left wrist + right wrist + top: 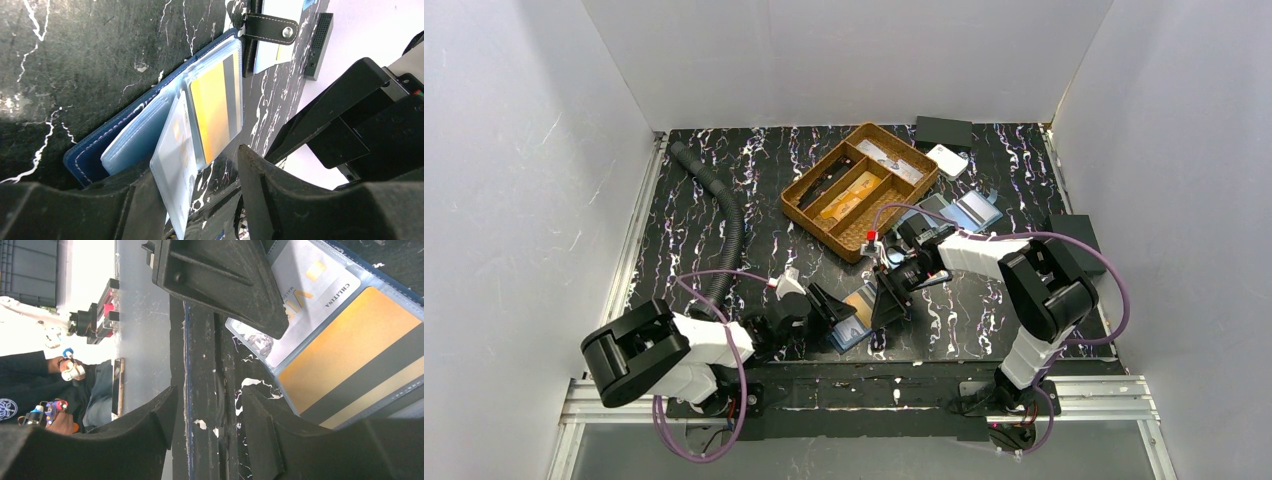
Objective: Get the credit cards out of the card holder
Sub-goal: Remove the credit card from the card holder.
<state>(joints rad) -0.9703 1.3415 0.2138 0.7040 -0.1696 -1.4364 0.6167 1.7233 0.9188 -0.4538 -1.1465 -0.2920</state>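
- Item: card holder (pixel 852 326), blue, folding, lying open with its clear sleeves fanned; place: near edge of the desk (pixel 754 180), about midway along it, between my two claws.
- Contents: yellow-orange credit card (pixel 212 110), dark stripe showing, flat in its sleeve; silver-grey credit card (pixel 307 292) in the neighbouring sleeve, which stands lifted off the stack; neither is out of the plastic yet.
- Left claw (pixel 195 165): jaws apart; the lifted sleeve stands between them and leans on one finger; I see no pinch on it.
- Right claw (pixel 209 395): jaws apart, with nothing between them but the desk's near edge; it hovers just beside the holder, touching no card that I can see.
- Step in hand, as I judge it: the start of extraction; the holder is open, and the first card is not yet gripped.
- Next move calls for: left claw to close on the sleeve or press the holder down so that it does not slide; right claw to turn toward the sleeve mouth, take a card by its edge and draw it along the sleeve; whether any card edge stands proud of its sleeve I cannot tell.
- Also on the desk: wicker tray (pixel 796 212) toward the far edge; grey hose (pixel 724 200) toward the left edge; both well apart from the work.
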